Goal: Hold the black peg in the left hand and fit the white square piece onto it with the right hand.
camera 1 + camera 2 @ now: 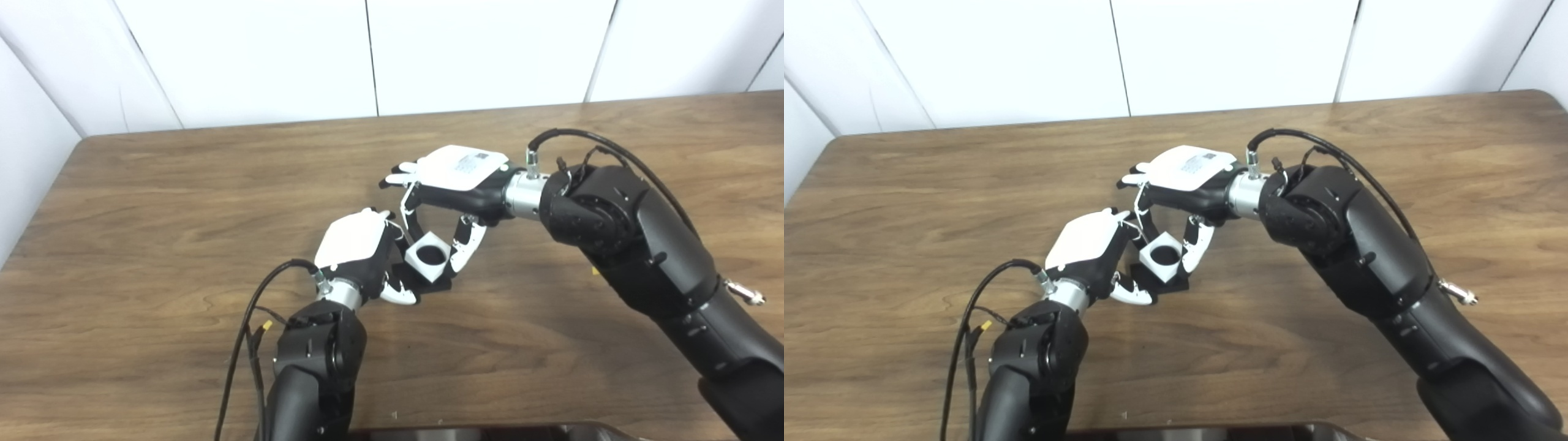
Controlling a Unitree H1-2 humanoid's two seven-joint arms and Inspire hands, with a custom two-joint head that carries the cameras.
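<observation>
Left hand [358, 257] near centre of bench [153, 245], fingers part open beside the black peg's [436, 285] base. White square piece [430, 255] sits over it, pinched by right hand [456, 184] fingers from the far side. Not seated yet; release left. Peg shaft hidden, so insertion depth unclear.

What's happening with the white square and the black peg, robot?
Left hand part open beside black peg. Right hand shut on white square piece, fingers either side. Piece sits over the peg's base. Nothing in the way.
</observation>
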